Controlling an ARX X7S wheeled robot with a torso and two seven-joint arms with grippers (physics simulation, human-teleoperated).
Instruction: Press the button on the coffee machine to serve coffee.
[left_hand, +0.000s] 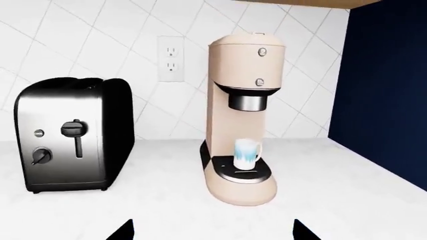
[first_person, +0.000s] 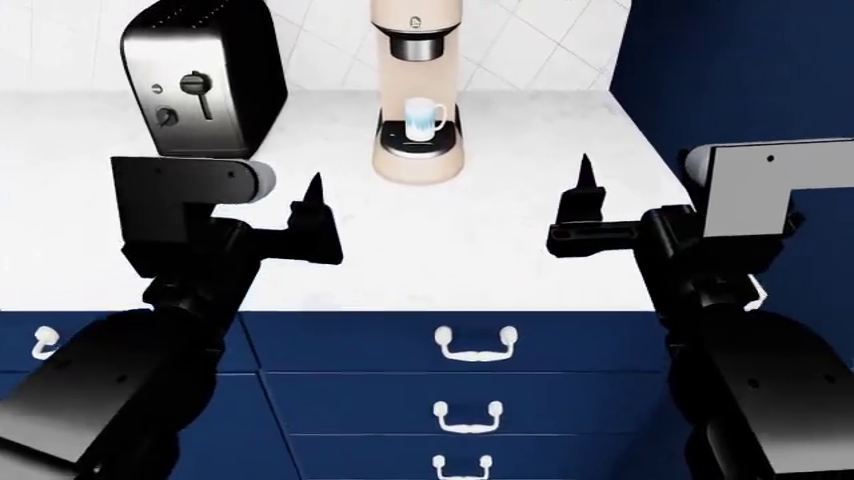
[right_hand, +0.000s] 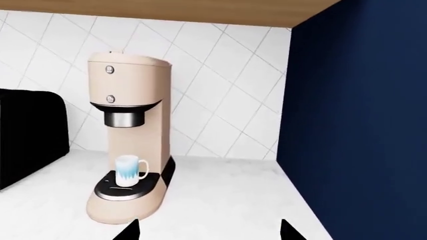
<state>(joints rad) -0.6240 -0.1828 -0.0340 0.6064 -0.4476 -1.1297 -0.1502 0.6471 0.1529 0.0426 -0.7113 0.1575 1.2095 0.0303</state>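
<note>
The tall beige coffee machine (first_person: 418, 100) stands at the back of the white counter, with a black spout collar and a round black drip tray. A white-and-blue mug (first_person: 423, 119) sits on the tray under the spout. Two small round buttons, an upper one (left_hand: 261, 51) and a lower one (left_hand: 260, 82), show on the machine's (left_hand: 243, 115) front. The machine also shows in the right wrist view (right_hand: 130, 135). My left gripper (first_person: 315, 205) and right gripper (first_person: 583, 185) hover over the counter's front, well short of the machine. Both are open and empty, as both wrist views confirm, left (left_hand: 212, 231) and right (right_hand: 209, 231).
A black-and-chrome toaster (first_person: 200, 85) stands left of the machine. A wall outlet (left_hand: 171, 58) is on the tiled wall between them. A dark blue wall (first_person: 747, 70) bounds the counter (first_person: 507, 220) on the right. Blue drawers (first_person: 471, 343) are below.
</note>
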